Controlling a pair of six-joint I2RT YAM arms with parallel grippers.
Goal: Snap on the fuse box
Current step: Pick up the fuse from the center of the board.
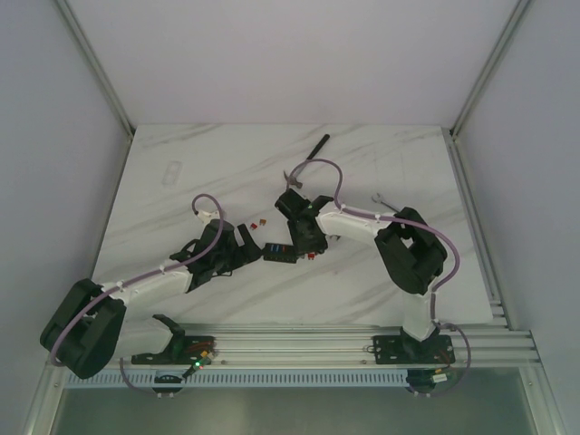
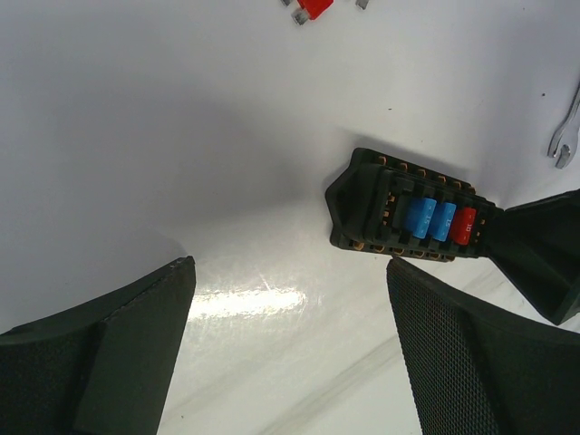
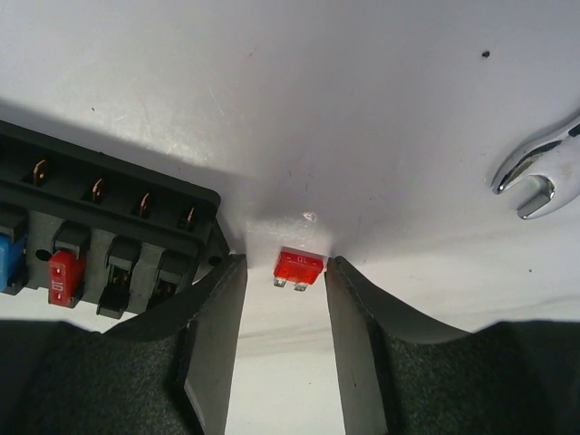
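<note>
Right wrist, right gripper (image 3: 286, 261): our fingers narrow, straddling a loose red fuse (image 3: 299, 267), not clamped.
Left gripper (image 2: 290, 265): wide, empty.
Fuse box (image 3: 109, 227): on table (image 3: 362, 91), just beside right gripper.
Writing: we can read 10 on the red fuse in the box.

Top view: high at the 6 o'clock edge of the table (image 1: 227, 163), looking down on all of it. Left wrist: close above it, box (image 2: 408, 213) at 2 o'clock. Right wrist: closer still, box (image 3: 100, 227) at 9 o'clock. Both wrist views share box and wrench (image 2: 560, 145) (image 3: 555, 149).

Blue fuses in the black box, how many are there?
2. One blue fuse and another sit side by side in the fuse box, next to the red fuse.
</note>
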